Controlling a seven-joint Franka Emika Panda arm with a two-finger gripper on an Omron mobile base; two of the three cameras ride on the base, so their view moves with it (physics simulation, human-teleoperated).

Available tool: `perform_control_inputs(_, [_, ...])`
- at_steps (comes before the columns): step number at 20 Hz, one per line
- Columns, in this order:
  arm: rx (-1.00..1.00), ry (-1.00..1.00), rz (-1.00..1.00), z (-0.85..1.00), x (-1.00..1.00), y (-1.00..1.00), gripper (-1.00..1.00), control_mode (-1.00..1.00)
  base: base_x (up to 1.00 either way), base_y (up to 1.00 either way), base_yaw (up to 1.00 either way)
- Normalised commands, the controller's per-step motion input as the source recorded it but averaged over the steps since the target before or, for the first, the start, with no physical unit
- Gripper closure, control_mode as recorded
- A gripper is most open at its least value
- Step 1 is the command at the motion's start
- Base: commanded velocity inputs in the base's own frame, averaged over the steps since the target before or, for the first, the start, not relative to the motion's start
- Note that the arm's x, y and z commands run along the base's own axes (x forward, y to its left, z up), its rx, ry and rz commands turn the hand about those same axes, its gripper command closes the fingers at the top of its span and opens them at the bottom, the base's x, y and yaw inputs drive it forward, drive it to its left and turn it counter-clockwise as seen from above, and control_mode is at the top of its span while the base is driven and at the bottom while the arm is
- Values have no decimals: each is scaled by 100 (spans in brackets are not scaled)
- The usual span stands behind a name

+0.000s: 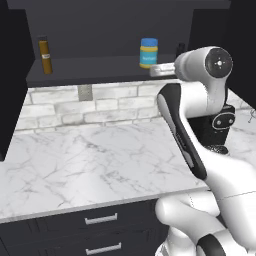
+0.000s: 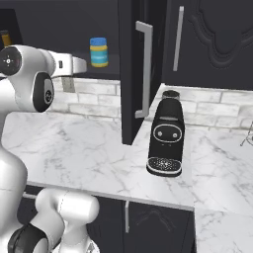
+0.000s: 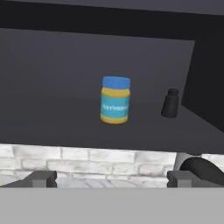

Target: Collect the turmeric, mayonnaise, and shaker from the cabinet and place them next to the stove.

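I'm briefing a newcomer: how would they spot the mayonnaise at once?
Look into the open black cabinet above the marble counter. On its shelf, the mayonnaise stands upright between the turmeric and the shaker. It is the wide jar with a blue lid and yellow body.

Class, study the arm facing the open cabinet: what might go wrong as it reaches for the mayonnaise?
1. The shaker stands close beside the mayonnaise; an open finger may topple it.
2. The cabinet shelf edge lies between the gripper and jar, so a low approach may strike it.
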Motion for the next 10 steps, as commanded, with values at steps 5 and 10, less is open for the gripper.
perform_control_inputs(5, [1, 0, 0, 0, 20, 16, -100, -100, 0, 0, 0])
perform_control_inputs(10, [8, 0, 0, 0, 36, 2, -100, -100, 0, 0, 0])
